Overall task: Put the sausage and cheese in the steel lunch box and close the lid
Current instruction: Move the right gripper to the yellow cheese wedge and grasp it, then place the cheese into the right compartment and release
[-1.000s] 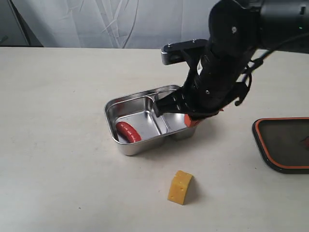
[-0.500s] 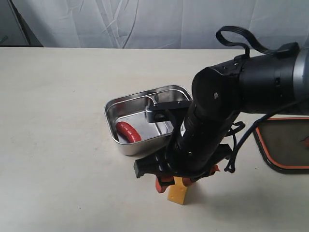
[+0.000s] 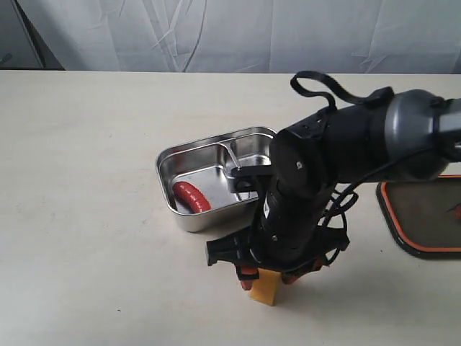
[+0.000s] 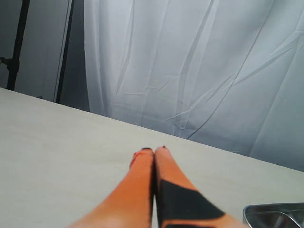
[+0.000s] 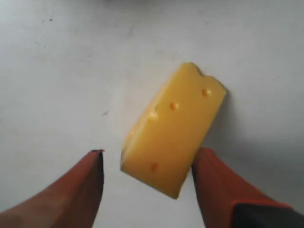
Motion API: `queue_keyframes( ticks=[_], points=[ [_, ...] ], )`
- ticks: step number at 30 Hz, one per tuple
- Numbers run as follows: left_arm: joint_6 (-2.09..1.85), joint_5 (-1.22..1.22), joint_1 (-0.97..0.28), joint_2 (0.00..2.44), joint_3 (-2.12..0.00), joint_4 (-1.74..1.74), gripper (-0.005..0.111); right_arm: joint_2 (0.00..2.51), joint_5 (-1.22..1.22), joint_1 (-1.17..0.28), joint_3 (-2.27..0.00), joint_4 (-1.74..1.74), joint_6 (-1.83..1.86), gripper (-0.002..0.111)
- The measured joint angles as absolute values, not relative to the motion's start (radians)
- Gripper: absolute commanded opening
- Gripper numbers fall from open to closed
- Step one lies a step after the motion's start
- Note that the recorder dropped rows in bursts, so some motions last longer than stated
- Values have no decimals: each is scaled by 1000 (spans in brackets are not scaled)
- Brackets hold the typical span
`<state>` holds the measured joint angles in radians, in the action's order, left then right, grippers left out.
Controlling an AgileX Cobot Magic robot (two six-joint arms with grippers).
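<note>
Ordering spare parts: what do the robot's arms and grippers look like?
The right arm is bulky glossy black, grey farther up, with a black cable loop above it. The right gripper has tapered orange fingers, one with a black patch; the left gripper looks the same.

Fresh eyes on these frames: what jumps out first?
The big black right arm fills the middle of the exterior view, bent down in front of the box with its open hand straddling the yellow cheese, not closed on it. Behind it, the red sausage lies in the left compartment of the steel lunch box. The dark lid sits apart at the far right.
</note>
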<state>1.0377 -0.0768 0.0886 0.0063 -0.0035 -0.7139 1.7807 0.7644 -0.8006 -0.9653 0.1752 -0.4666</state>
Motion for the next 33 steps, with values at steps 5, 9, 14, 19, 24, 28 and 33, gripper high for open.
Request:
queue_keyframes(
  ticks=[5, 9, 14, 19, 24, 28, 33],
  points=[
    [1038, -77, 89, 6, -3, -714, 0, 1858, 735, -801, -965, 167, -471, 55],
    [1038, -77, 89, 6, -3, -714, 0, 1884, 733, -801, -965, 131, -471, 19],
    [1038, -77, 89, 6, -3, -714, 0, 1884, 733, -804, -965, 75, -439, 0],
    [1038, -77, 89, 6, -3, -714, 0, 1740, 741, -805, -963, 11, -403, -1],
    [1038, -77, 89, 6, -3, -714, 0, 1579, 730, -801, -1002, -119, -404, -1],
    [1038, -77, 89, 6, -3, -714, 0, 1568, 648, -750, -1063, -313, -496, -1],
    [1038, -77, 89, 6, -3, -714, 0, 1686, 628, -647, -1159, -366, -511, -1]
  ],
)
